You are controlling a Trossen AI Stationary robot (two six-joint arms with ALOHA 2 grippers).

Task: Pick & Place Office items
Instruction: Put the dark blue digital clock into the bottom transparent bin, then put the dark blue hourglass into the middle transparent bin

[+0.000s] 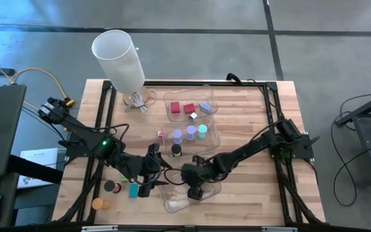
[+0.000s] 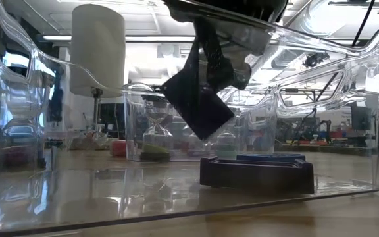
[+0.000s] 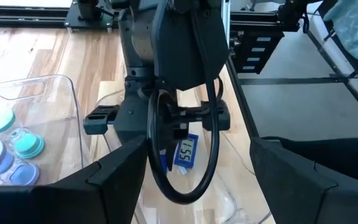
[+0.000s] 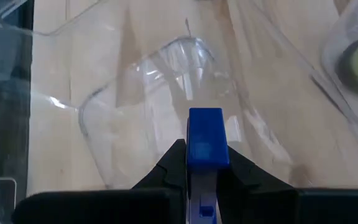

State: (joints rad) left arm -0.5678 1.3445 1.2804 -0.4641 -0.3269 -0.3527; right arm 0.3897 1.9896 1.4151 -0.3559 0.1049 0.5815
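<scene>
- Right gripper [image 4: 205,163] is clamping a flat blue rectangle [image 4: 206,138] over the near clear tray [image 4: 98,106].
- Left gripper [image 1: 148,187] is waiting beside that tray, fingers parted, holding nothing.

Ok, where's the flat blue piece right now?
The flat blue piece is pinched in the right gripper, over the clear tray at the table's near edge, in the high view.

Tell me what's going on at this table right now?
The right gripper is shut on a flat blue rectangle and holds it over the near clear tray, not yet released. The left gripper waits just beside that tray, near a teal piece on the table. Other small items already sit in the two farther trays.
</scene>
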